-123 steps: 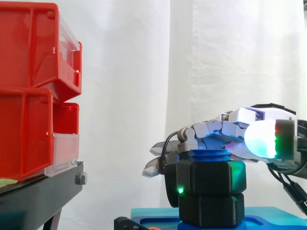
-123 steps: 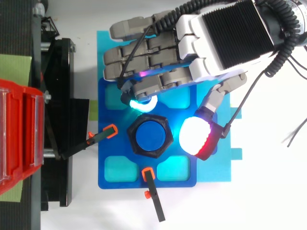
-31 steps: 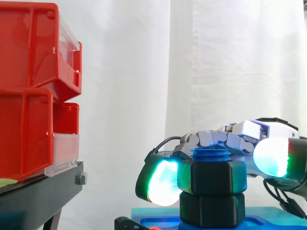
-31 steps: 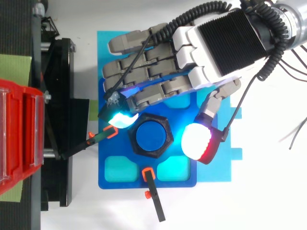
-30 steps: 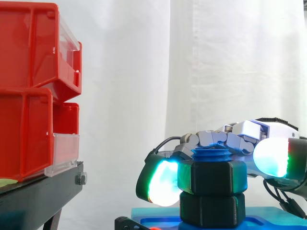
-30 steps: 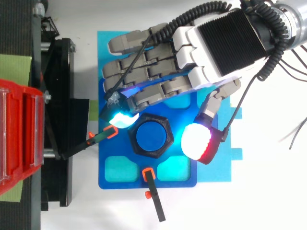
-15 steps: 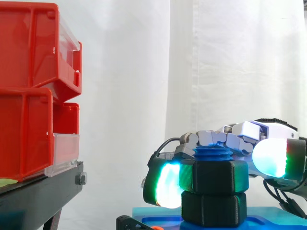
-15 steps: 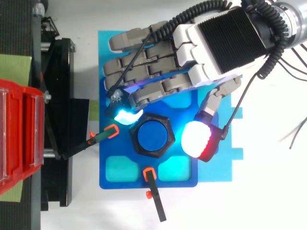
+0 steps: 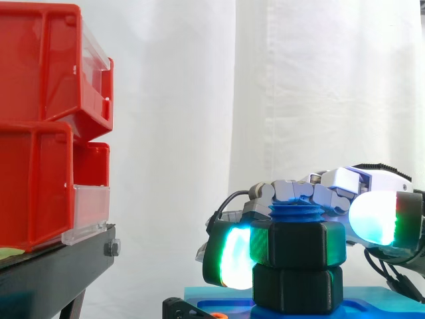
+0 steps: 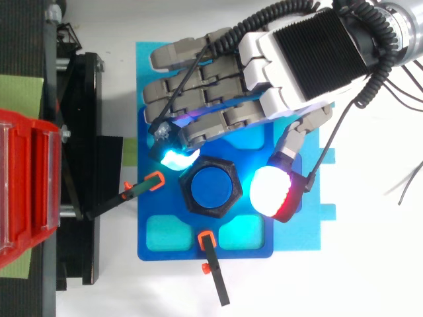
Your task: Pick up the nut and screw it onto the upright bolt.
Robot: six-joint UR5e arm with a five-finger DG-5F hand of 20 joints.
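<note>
Around the nut (image 9: 297, 244) atop the upright bolt (image 9: 295, 211), the hand (image 10: 291, 59)'s curled fingers (image 10: 198, 109), closer in than before.

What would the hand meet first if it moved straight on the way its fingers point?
Probably the black stand, beyond the blue plate; the hand looks level with its edge, though depth is unclear.
</note>
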